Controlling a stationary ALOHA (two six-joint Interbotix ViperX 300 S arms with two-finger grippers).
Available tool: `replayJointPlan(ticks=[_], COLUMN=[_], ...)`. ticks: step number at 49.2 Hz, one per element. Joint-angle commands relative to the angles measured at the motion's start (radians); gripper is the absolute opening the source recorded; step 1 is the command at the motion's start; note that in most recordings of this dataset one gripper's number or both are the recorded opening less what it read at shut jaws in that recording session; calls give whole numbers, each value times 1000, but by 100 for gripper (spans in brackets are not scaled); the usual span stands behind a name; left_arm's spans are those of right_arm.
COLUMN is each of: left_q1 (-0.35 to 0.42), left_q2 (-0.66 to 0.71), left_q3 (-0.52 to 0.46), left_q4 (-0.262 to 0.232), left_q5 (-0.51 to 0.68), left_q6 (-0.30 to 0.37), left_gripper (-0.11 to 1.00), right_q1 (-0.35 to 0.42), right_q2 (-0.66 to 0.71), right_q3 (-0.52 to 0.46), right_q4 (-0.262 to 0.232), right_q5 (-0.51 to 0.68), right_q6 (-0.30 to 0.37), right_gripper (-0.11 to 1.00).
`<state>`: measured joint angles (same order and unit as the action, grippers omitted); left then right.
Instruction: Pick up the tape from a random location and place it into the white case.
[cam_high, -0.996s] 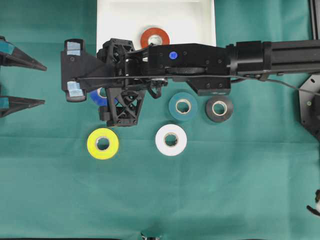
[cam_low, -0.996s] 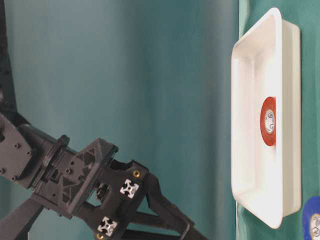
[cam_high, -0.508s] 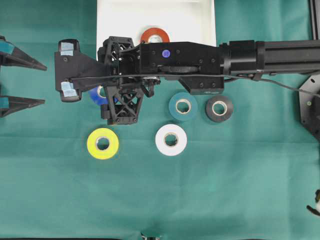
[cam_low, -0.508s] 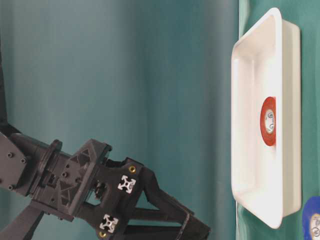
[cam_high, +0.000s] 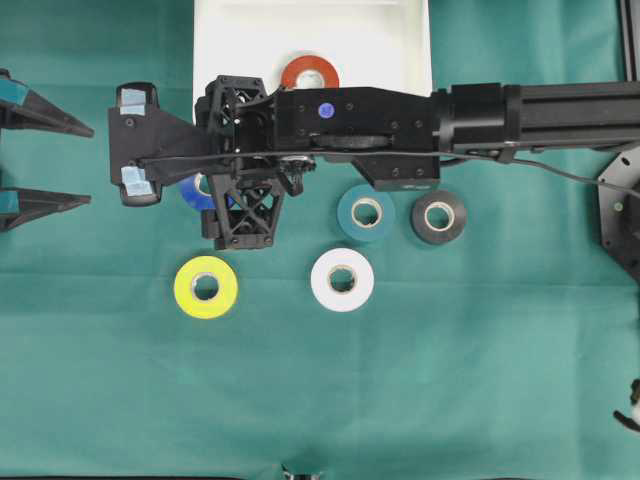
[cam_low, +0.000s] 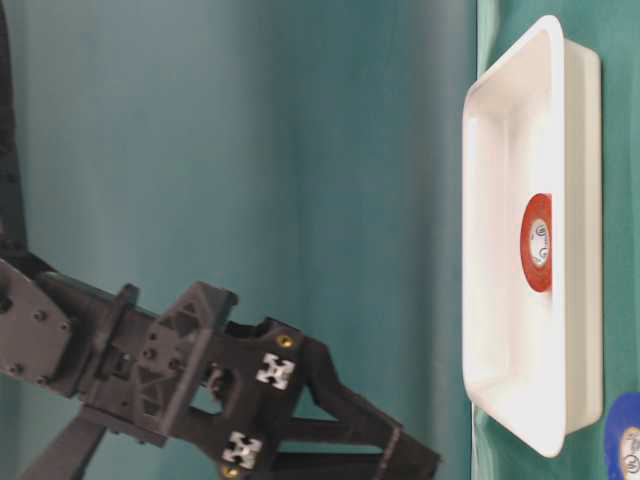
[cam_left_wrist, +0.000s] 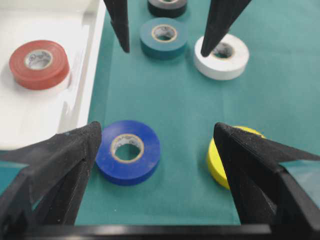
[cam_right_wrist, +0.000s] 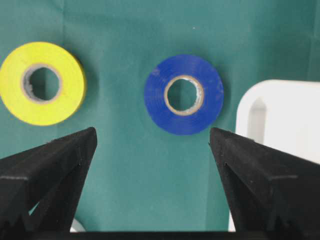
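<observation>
so going from the left side: the left pincer (cam_high: 40, 155) just sits at the edge of the overhead view, spread wide with nothing in it. In its wrist view the blue tape (cam_left_wrist: 128, 151) lies flat between its two tips but out ahead of them, not touched. Next over, the right pincer (cam_high: 137, 142) has reached clear across the middle and hangs above the table, also fully spread and empty. Its wrist view looks straight down with the blue tape (cam_right_wrist: 183, 94) lying flat in the gap between the tips, hole up, a bit toward the case side. Being a round roll it has no long axis to line up with, so my guess is the right arm is the nearer one and mostly just needs to drop straight down around it. The yellow tape (cam_high: 205, 287) sits nearby on the other side but well apart from the blue one, so there's room there. Tighter side is the white case (cam_high: 215, 50), whose corner is just beside the blue roll. It already holds a red tape (cam_high: 309, 72). Teal, white and black rolls lie further right on the green cloth (cam_high: 450, 380), which looks a bit creased
</observation>
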<state>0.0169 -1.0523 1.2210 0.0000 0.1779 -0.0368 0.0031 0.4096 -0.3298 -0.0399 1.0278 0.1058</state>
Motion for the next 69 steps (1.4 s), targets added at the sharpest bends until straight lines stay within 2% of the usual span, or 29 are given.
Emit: replayJointPlan(ticks=[1, 41, 69], left_q1=[2, 3, 2], left_q2=[11, 11, 11], left_q3=[-11, -9, -9], left_q4=[-3, -2, -3], left_q5=[-9, -6, -3], left_q6=[-2, -2, -2], left_gripper=[98, 98, 98], right_q1=[-2, -9, -6], right_q2=[-9, 114, 213], right_q3=[-25, -23, -12], right_q4=[-2, -26, -21], right_q5=[-9, -114, -196], right_q6=[2, 12, 18], right_gripper=[90, 90, 90])
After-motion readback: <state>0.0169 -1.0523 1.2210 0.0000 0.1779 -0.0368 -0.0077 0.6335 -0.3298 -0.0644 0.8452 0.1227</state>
